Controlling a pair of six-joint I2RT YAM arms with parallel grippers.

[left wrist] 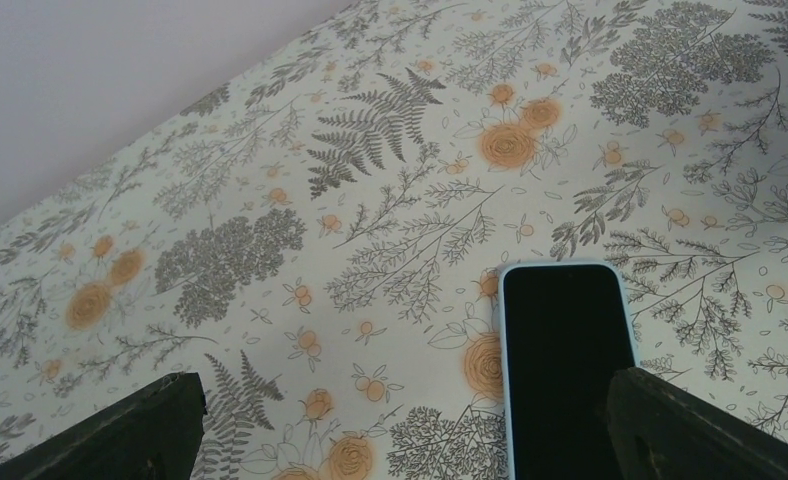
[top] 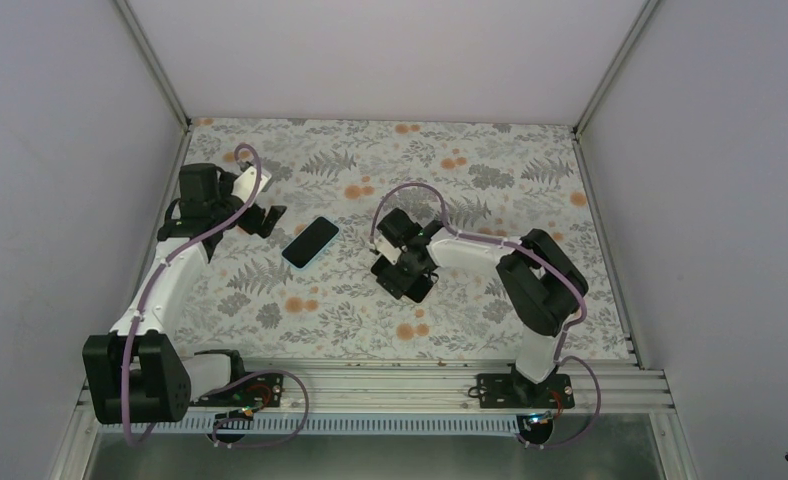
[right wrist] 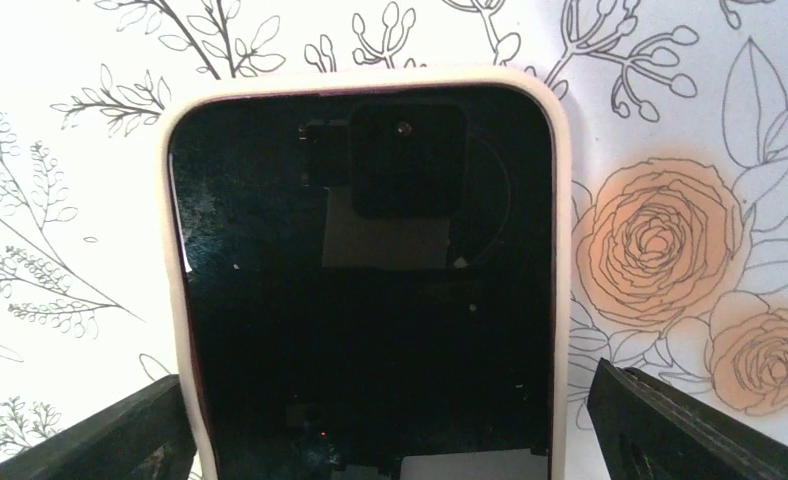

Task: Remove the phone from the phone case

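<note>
The left gripper (top: 266, 218) hangs spread wide and empty, just beside the phone (top: 310, 242). The phone lies screen-up on the table (top: 490, 170), fully seated in its pale blue case (left wrist: 560, 266). The right gripper (right wrist: 395, 425), also spread, hovers over a cased phone; I cannot tell whether it is the same one. Nothing is gripped, so the whole removal remains.

You have one counter (top: 490, 160), two tools, the left tool (top: 267, 216) and the right tool (top: 407, 275), and seemingly two phones: a blue-cased phone (top: 310, 242) left of the right tool and a pale-cased phone (right wrist: 360, 280) directly beneath it.
</note>
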